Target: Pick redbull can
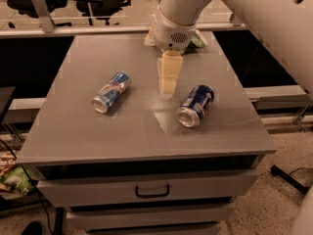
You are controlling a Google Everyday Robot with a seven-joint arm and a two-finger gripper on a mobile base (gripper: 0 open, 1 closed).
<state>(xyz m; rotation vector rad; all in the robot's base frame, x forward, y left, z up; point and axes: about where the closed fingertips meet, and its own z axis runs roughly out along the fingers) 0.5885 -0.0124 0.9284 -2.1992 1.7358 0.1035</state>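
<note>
The redbull can (111, 92) is slim, light blue and silver, and lies on its side on the left half of the grey table (73, 131), silver top toward the front left. My gripper (167, 86) hangs down from the white arm (177, 13) over the middle of the table. It is to the right of the redbull can and apart from it, with a gap of about one can length between them. It holds nothing that I can see.
A fatter dark blue can (195, 105) lies on its side just right of the gripper. A green snack bag (198, 40) sits at the table's back edge, mostly hidden by the arm. Drawers (152, 192) are below the tabletop. Office chairs stand behind a rail at the back.
</note>
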